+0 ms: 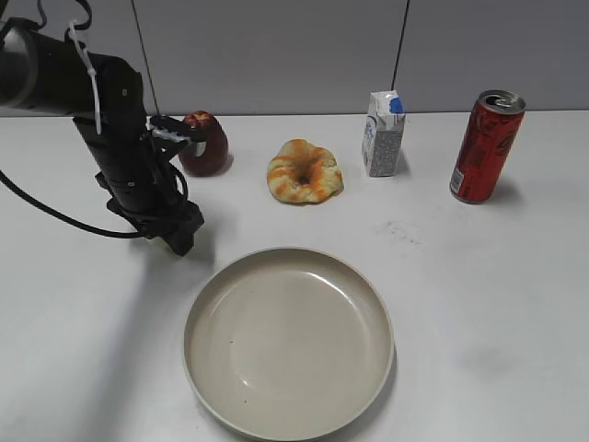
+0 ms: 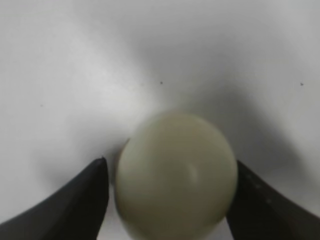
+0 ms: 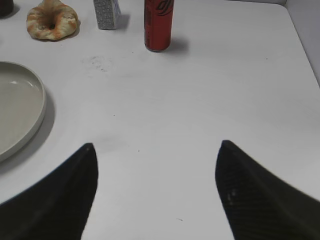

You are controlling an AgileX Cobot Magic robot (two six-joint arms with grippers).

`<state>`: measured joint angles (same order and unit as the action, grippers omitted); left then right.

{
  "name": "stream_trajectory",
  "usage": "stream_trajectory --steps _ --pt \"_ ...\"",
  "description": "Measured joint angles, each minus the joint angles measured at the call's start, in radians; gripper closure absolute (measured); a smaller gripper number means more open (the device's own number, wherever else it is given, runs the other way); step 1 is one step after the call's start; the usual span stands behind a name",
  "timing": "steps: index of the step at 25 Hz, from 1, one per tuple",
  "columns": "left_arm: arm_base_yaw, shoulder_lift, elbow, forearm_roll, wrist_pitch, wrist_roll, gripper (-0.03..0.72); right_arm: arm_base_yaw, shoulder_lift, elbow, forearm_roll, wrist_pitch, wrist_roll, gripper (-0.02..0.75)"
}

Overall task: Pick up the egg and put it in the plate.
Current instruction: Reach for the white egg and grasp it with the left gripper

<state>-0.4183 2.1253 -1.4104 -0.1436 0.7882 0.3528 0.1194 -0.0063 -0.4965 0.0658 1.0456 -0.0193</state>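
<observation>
Between the two dark fingers of your left gripper [image 2: 170, 200] sits one small, smooth, pale whitish-green egg [image 2: 176, 175]; the jaws flank it closely, but you cannot tell whether they are clamped on it. Lifting and transfer remain. Your right gripper [image 3: 156, 192] is spread wide and holds nothing. One large round beige plate [image 1: 373, 304] lies empty nearby. Count also one dark red fruit [image 1: 204, 143], one orange-and-cream ring pastry [image 1: 304, 171], one small carton [image 1: 383, 133] and one red can [image 1: 486, 145].

Table [image 1: 515, 304]: white, matte, faintly smudged near the middle. Wall [image 1: 276, 55]: grey panels, divided by dark vertical seams, met by the table's far edge. Soft shadows are cast by diffuse lighting.
</observation>
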Motion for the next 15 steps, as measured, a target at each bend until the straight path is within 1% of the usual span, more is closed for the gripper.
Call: stream_trajectory --steps 1,2,6,10,12,14,15 --pt "0.000 0.000 0.000 0.000 0.002 0.000 0.232 0.000 0.000 0.000 0.000 0.000 0.000 0.183" --pt "0.000 -0.001 0.000 0.000 0.004 0.000 0.244 0.000 0.000 0.000 0.000 0.000 0.000 0.183" --pt "0.000 -0.027 0.000 0.000 0.035 0.000 0.244 0.000 0.000 0.000 0.000 0.000 0.000 0.183" --pt "-0.005 -0.117 0.000 -0.004 0.066 0.000 0.244 0.000 0.000 0.000 0.000 0.000 0.000 0.183" --pt "-0.023 -0.161 0.000 -0.020 0.089 0.000 0.244 0.000 0.000 0.000 0.000 0.000 0.000 0.183" --pt "-0.069 -0.206 0.000 -0.048 0.107 -0.001 0.244 0.000 0.000 0.000 0.000 0.000 0.000 0.183" --pt "-0.104 -0.220 0.000 -0.065 0.112 -0.001 0.244 0.000 0.000 0.000 0.000 0.000 0.000 0.183"
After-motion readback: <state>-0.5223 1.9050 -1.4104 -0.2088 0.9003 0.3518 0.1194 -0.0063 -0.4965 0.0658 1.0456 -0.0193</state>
